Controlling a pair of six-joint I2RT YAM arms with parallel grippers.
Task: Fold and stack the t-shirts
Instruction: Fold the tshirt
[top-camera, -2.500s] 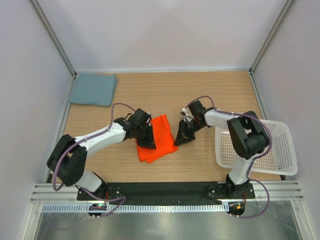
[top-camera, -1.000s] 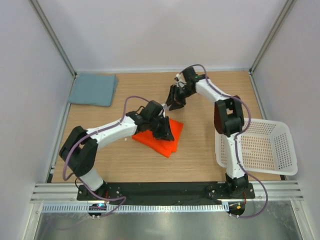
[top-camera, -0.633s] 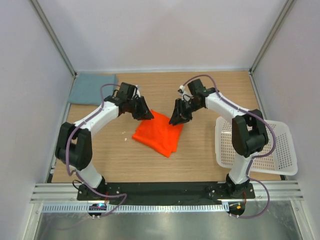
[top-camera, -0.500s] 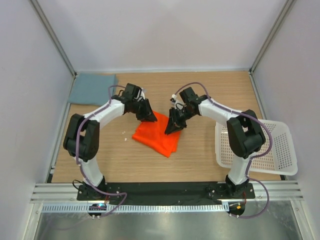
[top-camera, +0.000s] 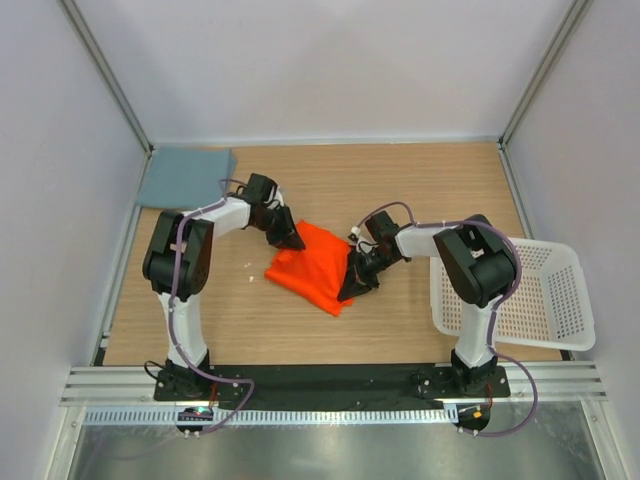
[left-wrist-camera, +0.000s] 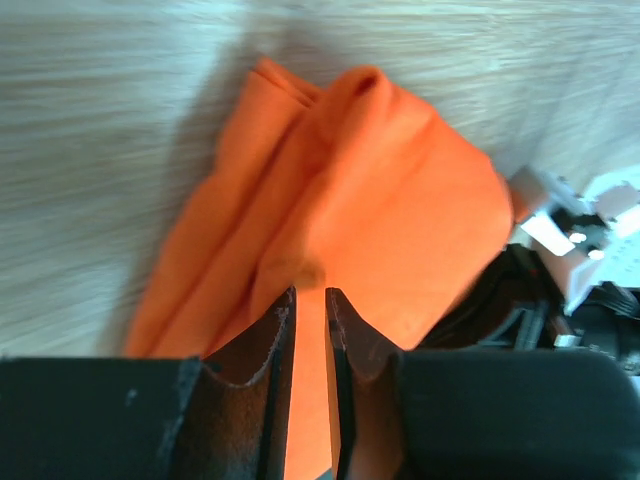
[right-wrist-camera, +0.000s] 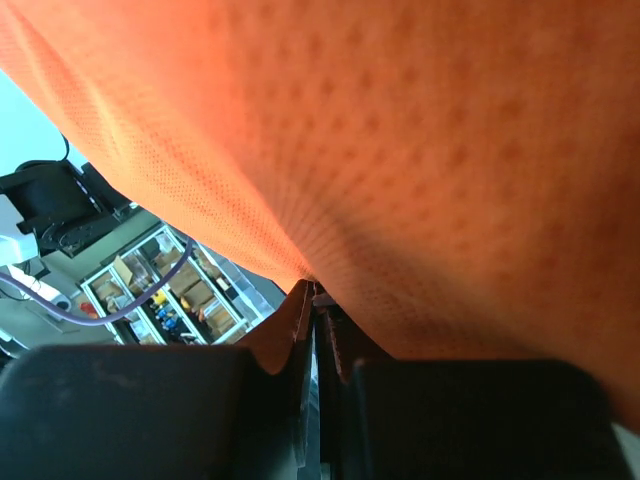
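Left tool and right tool reach inward, the right one pinching orange t-shirt.

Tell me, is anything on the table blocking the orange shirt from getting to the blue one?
Nothing visible lies on the table between the orange shirt and the folded grey-blue shirt. Only the left gripper, slightly open over the orange shirt's edge, sits along that line.

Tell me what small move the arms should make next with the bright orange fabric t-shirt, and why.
Probably lift the right arm slightly: only the right gripper pinches an edge of the bright orange fabric t-shirt, lying apart from the grey-blue fabric t-shirt.
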